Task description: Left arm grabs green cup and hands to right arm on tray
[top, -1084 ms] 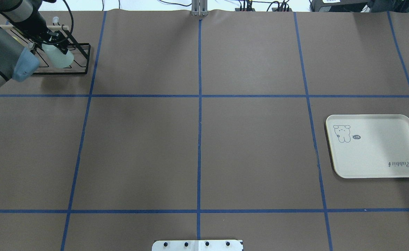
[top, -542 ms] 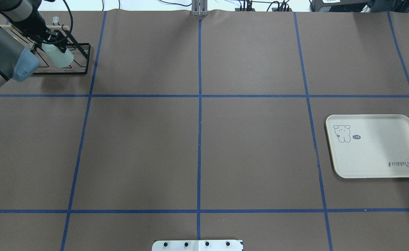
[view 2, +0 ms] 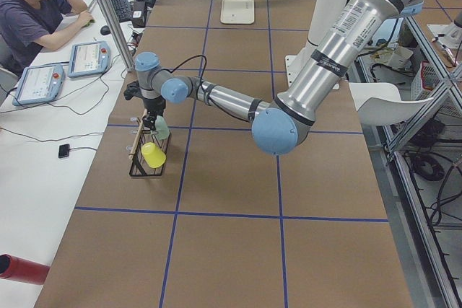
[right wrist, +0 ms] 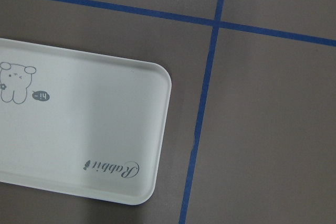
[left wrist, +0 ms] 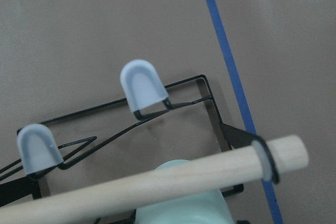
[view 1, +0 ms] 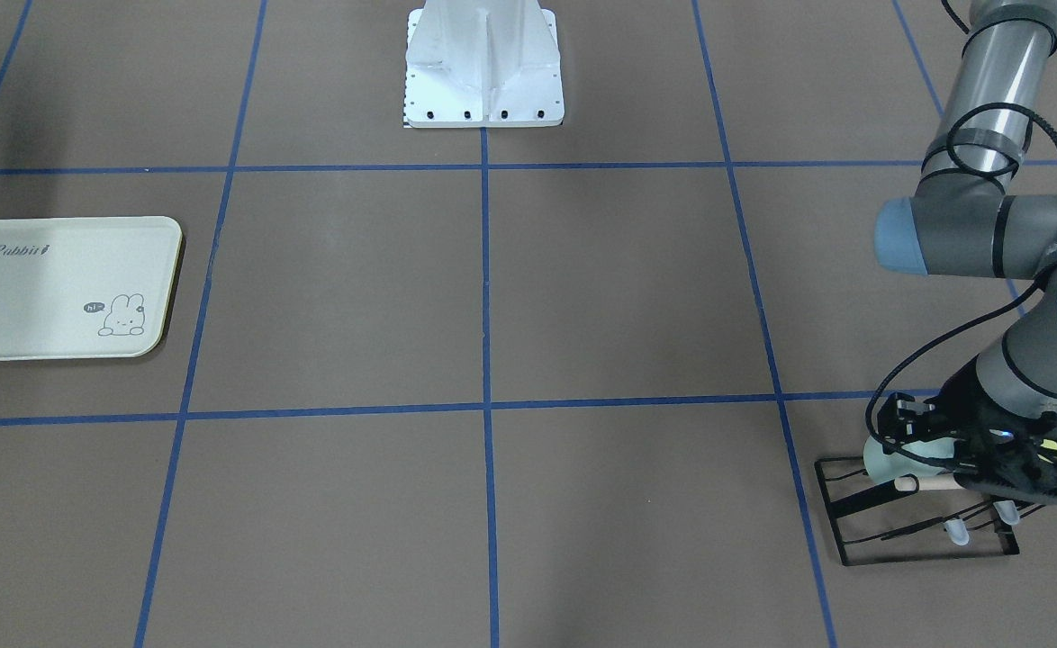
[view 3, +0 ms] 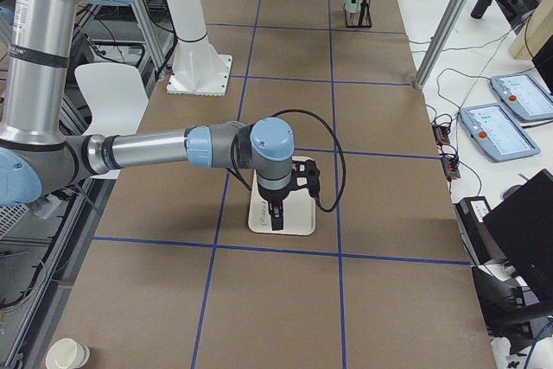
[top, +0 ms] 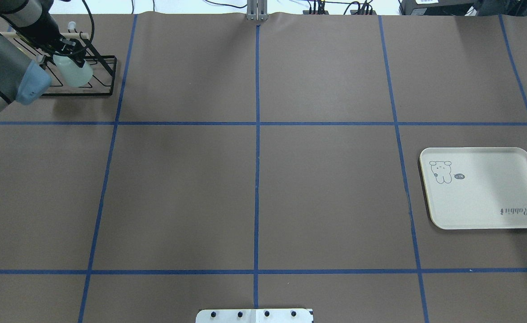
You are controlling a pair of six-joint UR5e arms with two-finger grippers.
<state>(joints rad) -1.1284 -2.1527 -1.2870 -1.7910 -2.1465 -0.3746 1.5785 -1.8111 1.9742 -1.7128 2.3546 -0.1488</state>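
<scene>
The pale green cup (top: pixel 72 74) lies tilted in a black wire rack (top: pixel 113 74) at the table's far left corner. Seen from the front, the green cup (view 1: pixel 884 459) sits just behind the rack's wooden dowel (view 1: pixel 929 483). My left gripper (top: pixel 71 60) is shut on the cup's upper end. The left wrist view shows only the cup's top (left wrist: pixel 184 203) below the dowel (left wrist: pixel 157 182). The cream tray (top: pixel 483 197) with its bunny drawing lies at the right, but at the left in the front view (view 1: pixel 42 297). My right gripper (view 3: pixel 275 212) hovers over the tray (view 3: pixel 300 224); I cannot tell whether it is open or shut.
A yellow cup (view 2: pixel 152 154) sits on the same rack, at its near end in the left side view. Grey-capped pegs (left wrist: pixel 143 83) stick up from the rack. The robot's white base plate (view 1: pixel 483 63) stands mid-table. A person (view 2: pixel 32 12) sits at the side desk.
The left gripper and the green cup have shifted slightly up and to the left in the overhead view, along the rack. The tray has not moved.
</scene>
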